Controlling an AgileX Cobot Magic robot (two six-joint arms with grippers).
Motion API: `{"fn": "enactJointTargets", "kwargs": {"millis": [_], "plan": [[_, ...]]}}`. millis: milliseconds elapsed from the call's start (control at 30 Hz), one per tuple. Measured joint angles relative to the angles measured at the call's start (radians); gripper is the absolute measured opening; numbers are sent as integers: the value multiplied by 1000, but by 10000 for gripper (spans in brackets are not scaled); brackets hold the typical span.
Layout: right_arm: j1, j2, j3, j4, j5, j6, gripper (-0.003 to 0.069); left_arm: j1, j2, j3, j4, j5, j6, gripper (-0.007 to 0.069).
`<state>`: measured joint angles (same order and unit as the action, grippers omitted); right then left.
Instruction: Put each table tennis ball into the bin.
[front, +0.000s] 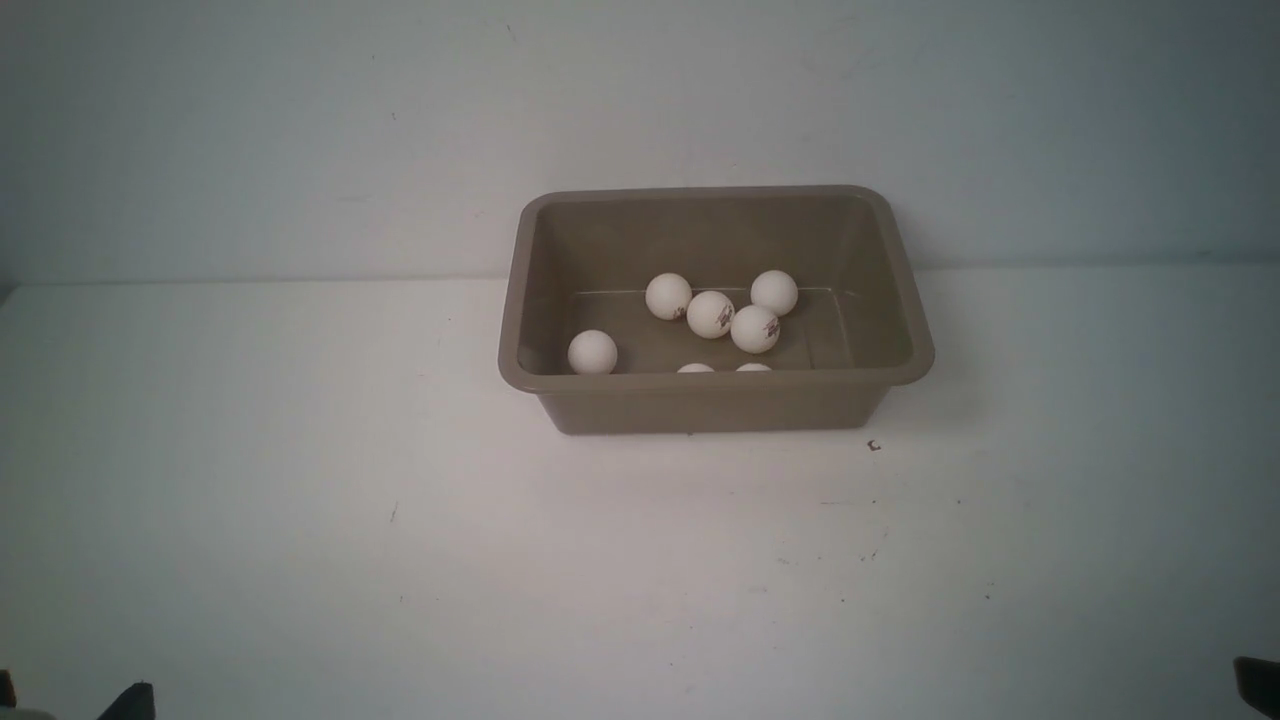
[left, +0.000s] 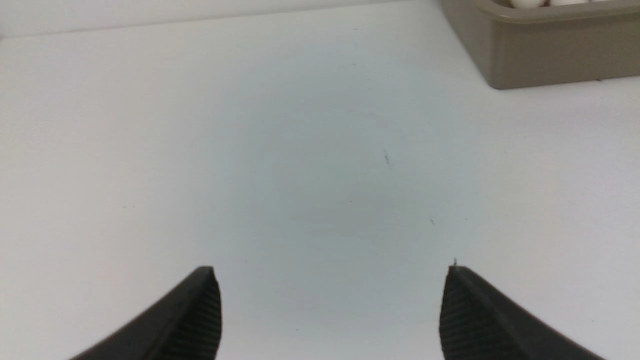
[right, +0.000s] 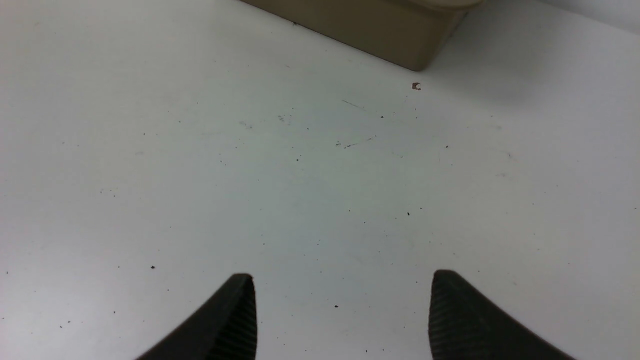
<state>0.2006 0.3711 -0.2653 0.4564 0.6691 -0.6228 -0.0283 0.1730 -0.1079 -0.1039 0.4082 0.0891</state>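
The taupe bin (front: 716, 400) stands at the middle of the white table, toward the back. Several white table tennis balls (front: 710, 314) lie on its floor; one ball (front: 592, 352) rests apart near the bin's left wall. No ball shows on the table outside the bin. My left gripper (left: 331, 272) hovers over bare table with its jaws wide apart and nothing between them; the bin's corner (left: 540, 55) is ahead of it. My right gripper (right: 343, 277) is open over bare table too, with the bin's corner (right: 380, 30) ahead. In the front view only dark tips show at the bottom corners.
A small dark speck (front: 874, 446) lies on the table just in front of the bin's right corner, also seen as the speck (right: 416, 87). A pale wall rises behind the table. The tabletop (front: 400, 520) carries faint scuffs and dots.
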Motion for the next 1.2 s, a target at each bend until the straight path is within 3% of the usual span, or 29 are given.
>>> {"fn": "enactJointTargets", "kwargs": {"millis": [267,1200], "plan": [[0,0,0,0,0,0,426,61,-103,1,0,58,13,531],[0,0,0,0,1,0,426,65,-184,127,-56,15,3,531]]}}
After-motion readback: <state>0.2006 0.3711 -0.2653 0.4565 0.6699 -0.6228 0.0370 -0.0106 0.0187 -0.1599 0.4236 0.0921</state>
